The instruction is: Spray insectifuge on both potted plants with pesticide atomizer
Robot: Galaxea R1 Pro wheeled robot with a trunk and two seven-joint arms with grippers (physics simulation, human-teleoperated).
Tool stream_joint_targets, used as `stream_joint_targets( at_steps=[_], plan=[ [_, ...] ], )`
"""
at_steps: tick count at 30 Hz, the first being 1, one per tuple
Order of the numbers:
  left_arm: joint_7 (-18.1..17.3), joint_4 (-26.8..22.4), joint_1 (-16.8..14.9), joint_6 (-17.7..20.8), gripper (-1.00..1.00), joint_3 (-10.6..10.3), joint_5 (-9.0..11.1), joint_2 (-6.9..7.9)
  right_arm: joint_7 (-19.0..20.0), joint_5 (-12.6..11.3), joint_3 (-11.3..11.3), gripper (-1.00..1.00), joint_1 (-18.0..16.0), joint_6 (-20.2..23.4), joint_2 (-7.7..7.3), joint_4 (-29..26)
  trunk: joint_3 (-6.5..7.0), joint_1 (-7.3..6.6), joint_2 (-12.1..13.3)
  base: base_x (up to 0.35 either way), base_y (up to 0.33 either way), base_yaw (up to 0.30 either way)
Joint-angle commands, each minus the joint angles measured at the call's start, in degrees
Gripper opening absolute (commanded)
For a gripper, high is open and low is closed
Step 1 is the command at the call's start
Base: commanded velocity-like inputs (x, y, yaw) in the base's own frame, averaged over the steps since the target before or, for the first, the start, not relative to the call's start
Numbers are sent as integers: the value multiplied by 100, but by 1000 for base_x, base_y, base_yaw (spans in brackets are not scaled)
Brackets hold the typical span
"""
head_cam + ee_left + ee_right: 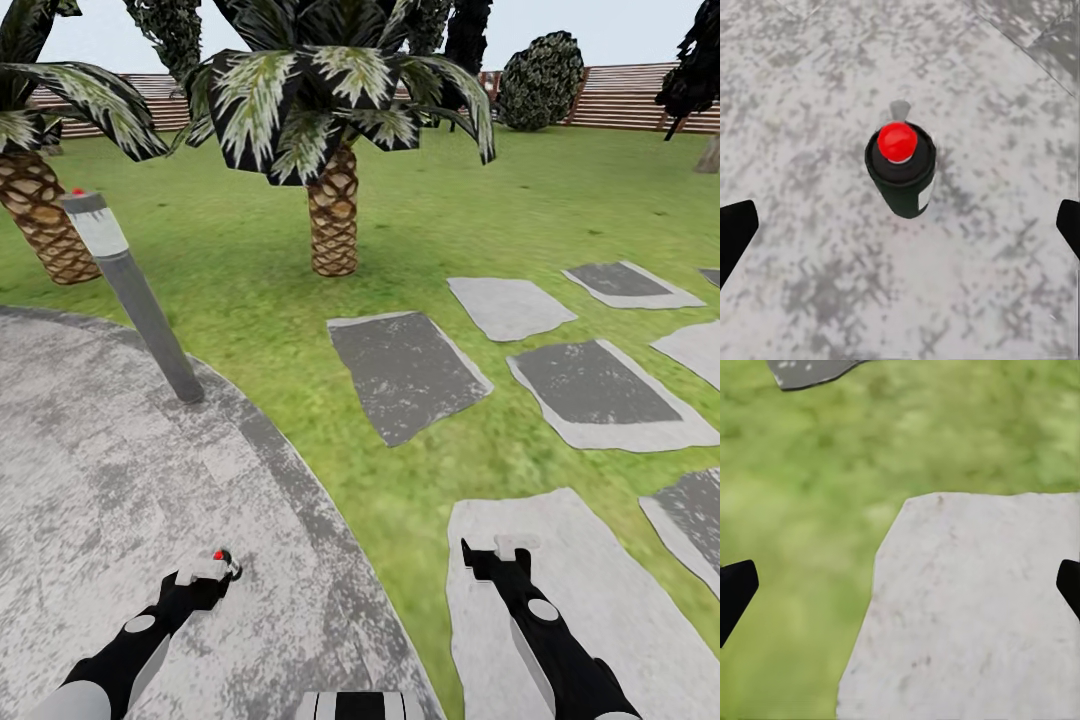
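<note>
We find the pesticide atomizer (900, 169) standing on the round paved patio (90, 480), and in the left wrist view it sits straight ahead between the two dark fingertips (735, 232), its red cap facing the camera and its dark green body running away toward the paving. So its long axis points nearly along our line of approach, upright or close to it; we look down onto the top, not the side. In the head view the bottle (222, 558) shows just past the left gripper (205, 570), at about one o'clock from it, very near or touching; we cannot tell which. The left gripper is released, its fingers spread wide with the bottle well apart from either one. The right gripper (500, 555) is likewise spread and holds nothing, hanging over a pale stepping stone (967, 607) beside the lawn (420, 220), farther from the bottle. We judge the left arm the nearer one, and the coming move is a descent along the bottle's axis before closing. The potted plants are not something we can pick out here.
</note>
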Motion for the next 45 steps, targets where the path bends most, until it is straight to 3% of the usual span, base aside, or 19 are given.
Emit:
stream_joint_targets(
  at_steps=[1,12,18,27,41,45],
  plan=[
    [-35,4,-3,-18,100,43,-34,-2,-1,3,-2,100,-2,-18,0,5,-4,2,-1,218,-103,0],
    [-36,4,0,-28,100,40,-30,2,13,0,9,100,-2,-18,5,5,-4,2,-1,41,-18,0],
    [-36,5,5,-42,100,48,-17,12,8,0,15,100,-2,-25,9,11,-161,17,-9,0,0,0],
    [-35,140,6,-639,100,74,22,15,-1,0,15,100,-2,-35,9,13,-438,40,-21,0,0,0],
    [-35,162,8,-692,100,84,27,24,-1,0,15,100,-2,-36,9,13,-863,76,-40,0,0,0],
    [-35,162,9,-712,100,84,27,24,-1,0,15,100,-2,-36,9,13,-891,79,-41,0,0,0]
  ],
)
